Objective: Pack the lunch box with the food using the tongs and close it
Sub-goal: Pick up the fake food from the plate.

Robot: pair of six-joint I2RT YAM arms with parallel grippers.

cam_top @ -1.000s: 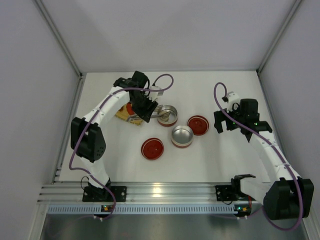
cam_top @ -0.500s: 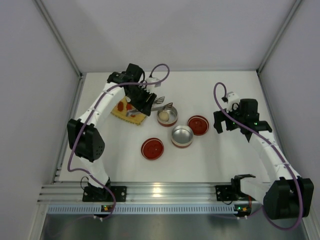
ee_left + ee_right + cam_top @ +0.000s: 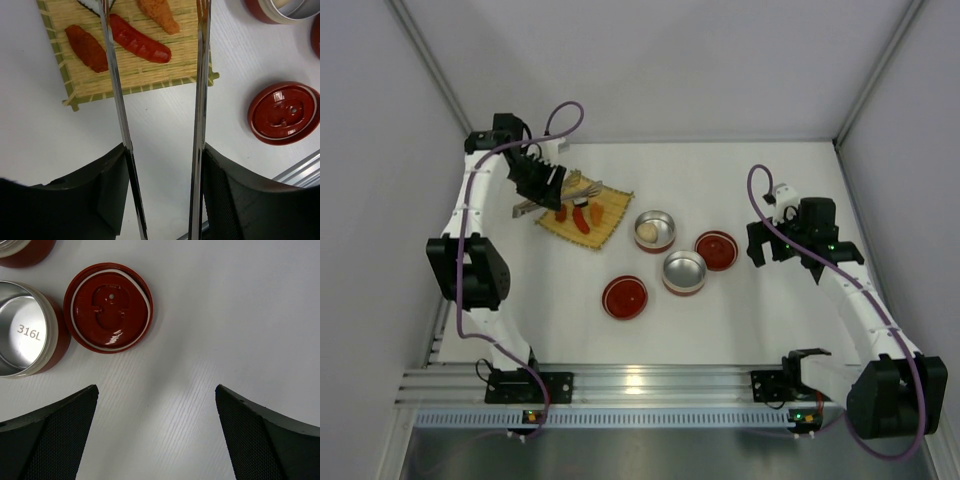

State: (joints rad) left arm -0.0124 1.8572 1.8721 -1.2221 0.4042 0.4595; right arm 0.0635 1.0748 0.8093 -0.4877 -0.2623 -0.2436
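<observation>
My left gripper [image 3: 542, 183] is part open around the silver tongs [image 3: 115, 95]; its fingers [image 3: 107, 175] press on both thin arms. The tongs' tips reach over the yellow mat [image 3: 605, 225] at the back left. On the mat lie the food pieces: a red elongated one [image 3: 140, 44], a darker red one [image 3: 87, 47], an orange one [image 3: 159, 15] and a white-and-dark one [image 3: 92, 4] at the frame's edge. A white round piece [image 3: 647, 233] sits inside one red lunch box pot [image 3: 667, 221]. A second pot [image 3: 685, 272] stands empty. My right gripper [image 3: 772, 250] hangs open over bare table.
Two red lids lie inner side up: one [image 3: 716, 250] right of the pots, also under my right wrist [image 3: 108, 314], the other lid [image 3: 625, 297] nearer the front. White walls enclose the table on the left, back and right.
My left arm swung from over the back pot leftward to the mat, carrying the tongs. The white round piece now lies uncovered in that pot. The right arm stayed still.
</observation>
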